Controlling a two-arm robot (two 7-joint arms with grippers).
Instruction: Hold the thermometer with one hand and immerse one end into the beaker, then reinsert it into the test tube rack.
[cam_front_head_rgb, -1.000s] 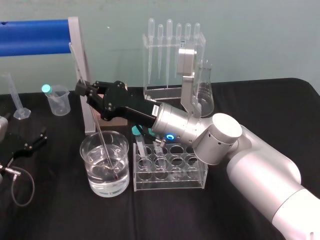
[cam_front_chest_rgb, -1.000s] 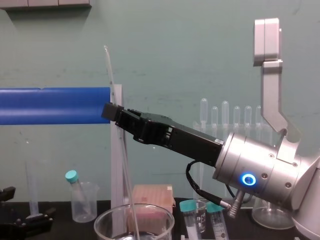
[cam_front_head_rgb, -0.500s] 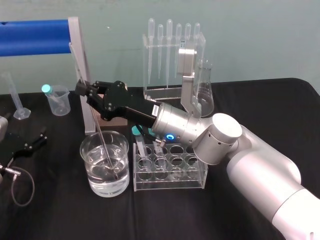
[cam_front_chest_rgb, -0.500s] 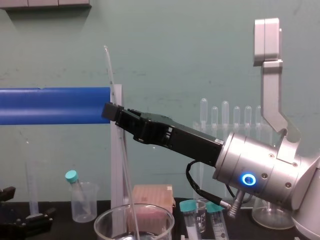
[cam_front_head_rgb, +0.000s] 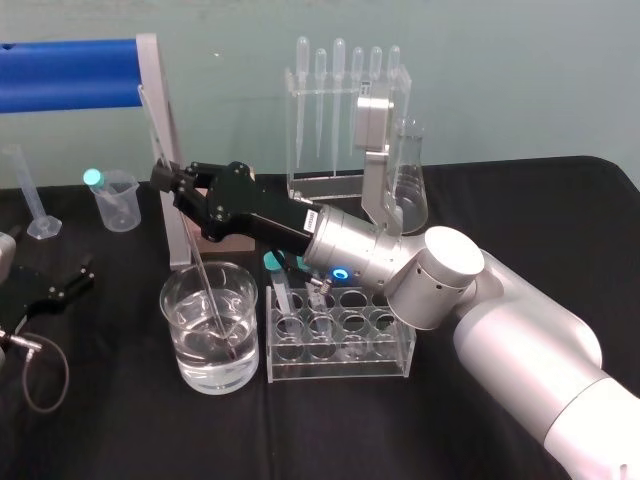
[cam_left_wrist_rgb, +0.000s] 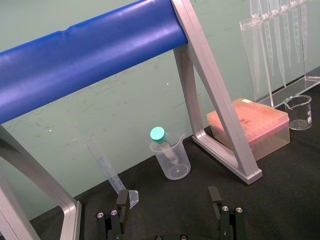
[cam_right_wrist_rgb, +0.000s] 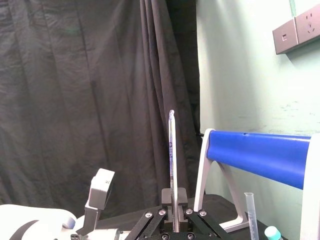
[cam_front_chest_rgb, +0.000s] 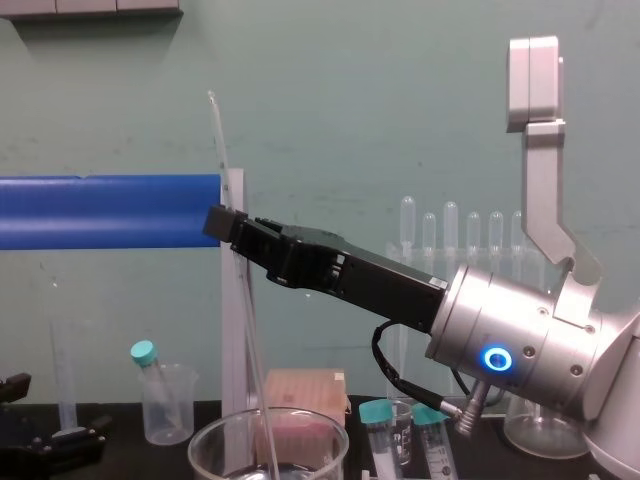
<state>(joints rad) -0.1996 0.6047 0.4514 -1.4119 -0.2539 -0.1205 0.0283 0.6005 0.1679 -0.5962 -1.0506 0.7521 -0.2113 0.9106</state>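
Note:
The thermometer is a long thin glass rod. It leans with its lower end down in the water of the beaker, the wide clear glass vessel at front left. My right gripper is shut on the rod above the beaker rim. In the chest view the thermometer rises well above the right gripper, and the beaker stands below. In the right wrist view the thermometer sticks straight up from between the fingers. The clear test tube rack stands just right of the beaker. My left gripper rests open at far left.
A blue bar on a grey frame crosses behind the beaker. Behind it are a small beaker with a teal-capped tube, a graduated cylinder, a pink box, a pipette stand and a conical flask.

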